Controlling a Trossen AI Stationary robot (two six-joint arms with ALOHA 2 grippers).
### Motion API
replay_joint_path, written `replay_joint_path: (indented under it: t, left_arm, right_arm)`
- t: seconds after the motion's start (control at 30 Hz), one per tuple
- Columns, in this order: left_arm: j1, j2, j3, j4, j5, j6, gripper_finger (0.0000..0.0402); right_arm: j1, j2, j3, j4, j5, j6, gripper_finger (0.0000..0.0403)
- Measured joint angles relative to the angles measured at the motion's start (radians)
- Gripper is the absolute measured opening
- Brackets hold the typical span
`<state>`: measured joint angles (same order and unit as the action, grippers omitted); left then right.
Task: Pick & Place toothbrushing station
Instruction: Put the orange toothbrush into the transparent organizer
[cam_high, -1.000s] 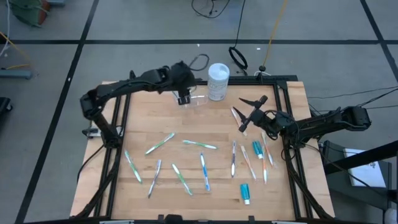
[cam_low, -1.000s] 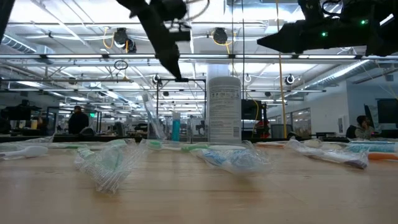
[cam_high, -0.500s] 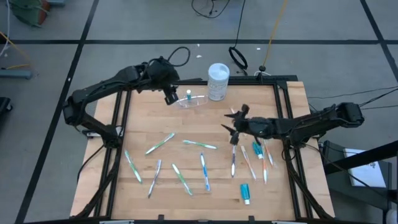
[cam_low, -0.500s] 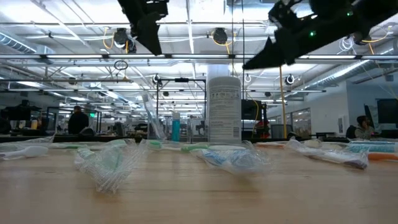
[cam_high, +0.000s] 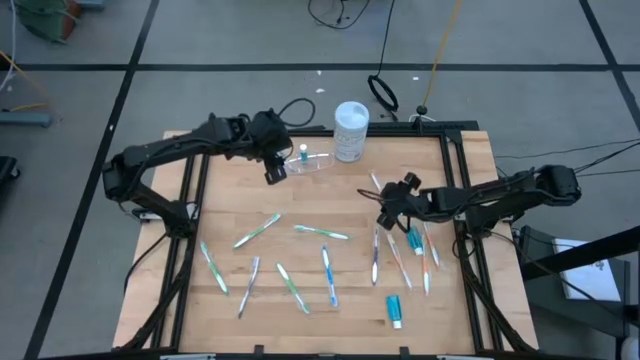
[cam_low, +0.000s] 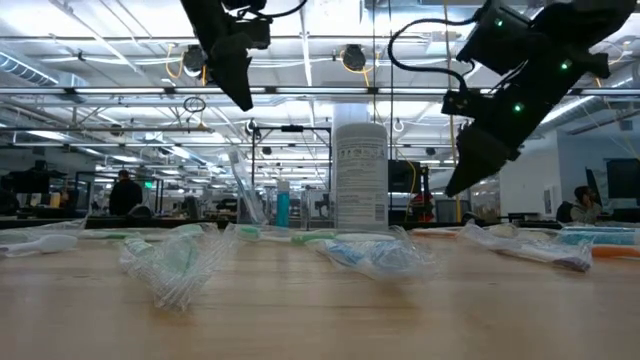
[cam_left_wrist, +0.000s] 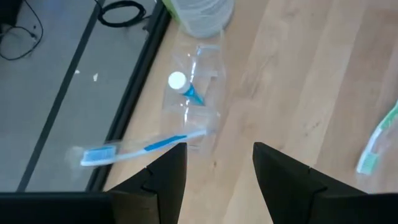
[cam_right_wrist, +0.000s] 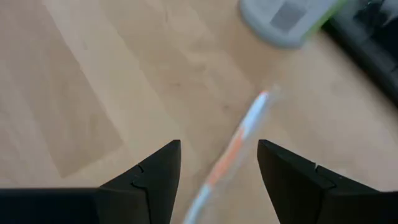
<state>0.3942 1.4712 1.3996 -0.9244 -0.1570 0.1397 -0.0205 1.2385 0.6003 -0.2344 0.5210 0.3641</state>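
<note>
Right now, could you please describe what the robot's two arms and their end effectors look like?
Both arms are dark, slim and jointed, with black cables looping along them. The left end effector and the right end effector each end in two dark, flat, wedge-shaped fingers. Small green lights glow on the right arm in the low view.

Toothbrushing station (cam_high: 308, 161) just left of tub (cam_high: 351, 131)

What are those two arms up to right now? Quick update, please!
Left gripper open, empty, beside the clear holder. Right gripper open, empty, above an orange toothbrush. White tub stands right by holder.
</note>
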Motion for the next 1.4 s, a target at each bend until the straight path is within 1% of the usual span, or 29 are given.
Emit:
replay_joint_path:
  t: [0.13, 0.33, 0.53, 0.6, 0.67, 0.73, 0.83, 0.93, 0.97, 1.03, 1.13, 1.3, 1.4]
  left_arm:
    - [-0.003, 0.0, -0.03, 0.092, 0.0, -0.06, 0.0191]
    - [-0.006, 0.0, -0.1, 0.277, 0.0, -0.018, 0.0191]
    - [-0.005, 0.0, -0.14, 0.297, -0.001, 0.015, 0.0191]
    - [-0.003, 0.0, -0.142, 0.294, -0.001, 0.015, 0.0191]
    - [-0.001, 0.0, -0.142, 0.294, -0.001, 0.016, 0.0191]
    - [0.0, 0.0, -0.142, 0.294, -0.002, 0.016, 0.0191]
    - [-0.001, 0.0, -0.142, 0.294, -0.002, 0.016, 0.0191]
    - [-0.001, 0.0, -0.142, 0.294, -0.002, 0.015, 0.0191]
    - [-0.001, 0.0, -0.142, 0.294, -0.002, 0.015, 0.0191]
    - [-0.001, 0.0, -0.142, 0.293, -0.001, 0.011, 0.0191]
    - [-0.004, 0.0, -0.142, 0.292, 0.0, -0.018, 0.0191]
    - [-0.003, 0.0, -0.142, 0.29, 0.0, -0.046, 0.0191]
    - [-0.003, 0.0, -0.142, 0.287, 0.0, -0.046, 0.0191]
  right_arm:
    - [-0.003, 0.0, -0.048, -0.002, -0.025, 0.091, 0.0208]
    - [-0.005, 0.0, -0.111, -0.005, -0.024, 0.124, 0.0208]
    - [-0.005, -0.011, -0.093, -0.025, -0.029, 0.078, 0.0208]
    - [-0.005, -0.035, -0.061, -0.115, -0.07, 0.069, 0.0208]
    - [-0.005, -0.062, -0.024, -0.255, -0.115, 0.073, 0.0208]
    - [-0.005, -0.097, 0.012, -0.4, -0.138, 0.119, 0.0208]
    - [-0.005, -0.152, 0.048, -0.589, -0.203, 0.26, 0.0208]
    - [-0.005, -0.193, 0.035, -0.695, -0.324, 0.454, 0.0208]
    - [-0.005, -0.2, 0.022, -0.714, -0.352, 0.496, 0.0208]
    - [-0.004, -0.202, -0.01, -0.736, -0.369, 0.543, 0.0208]
    - [-0.004, -0.2, -0.058, -0.732, -0.367, 0.563, 0.0208]
    - [-0.005, -0.198, -0.121, -0.62, -0.366, 0.542, 0.0207]
    - [-0.004, -0.2, -0.146, -0.553, -0.364, 0.51, 0.0196]
